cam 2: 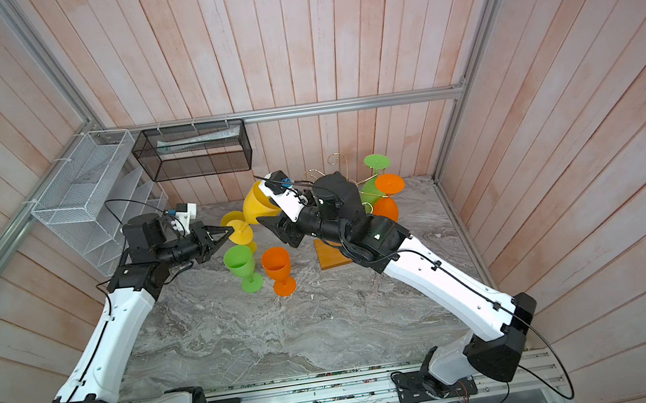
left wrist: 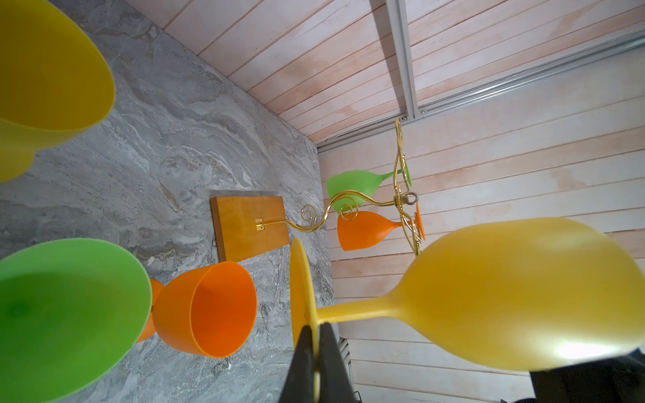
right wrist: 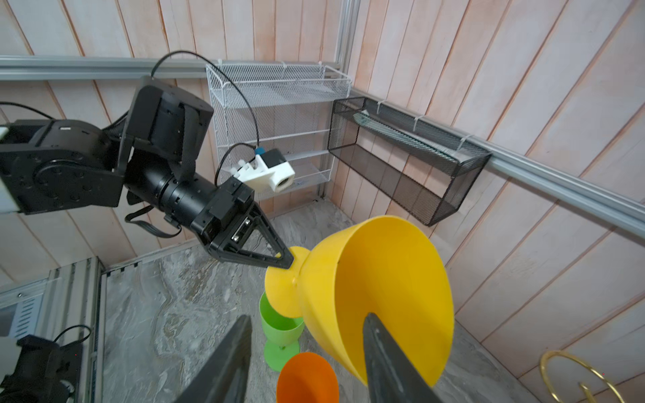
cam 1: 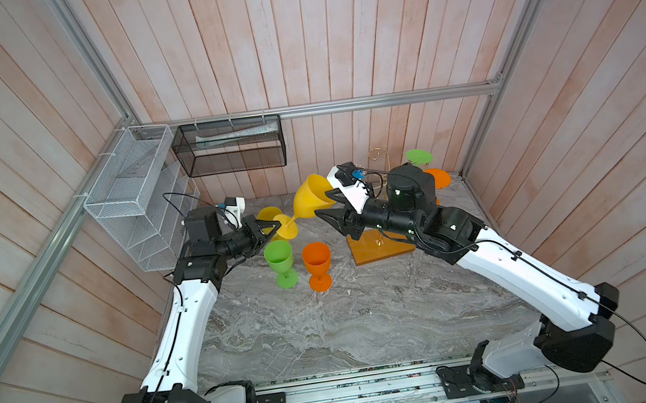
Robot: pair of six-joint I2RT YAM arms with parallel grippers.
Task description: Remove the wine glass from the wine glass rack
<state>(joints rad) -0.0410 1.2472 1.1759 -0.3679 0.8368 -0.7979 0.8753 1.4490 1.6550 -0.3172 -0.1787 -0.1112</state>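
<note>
Nearest the lens in the left wrist view, the left gripper is pinching the flat foot of the yellow wine glass between jaws that are pressing almost together. The glass is hanging clear of the wine glass rack, tilted nearly onto its side in the air, with its stem running from the left gripper toward the bowl in both top views. The right gripper is standing with its jaws well apart. One finger is crossing the mouth of the bowl and the other is staying clear of the outer wall, so it is gripping nothing. Below the held glass, a green goblet and an orange goblet are standing upright just beside each other on the marble tabletop, and a yellow cup is standing behind them. To their right the rack's wooden base is resting on the tabletop, partly hidden by the right arm. From its gold wire arms a green glass and an orange glass are hanging upside down. On the walls beyond, a white mesh basket and a black mesh basket are hanging from the aluminium rail.
</note>
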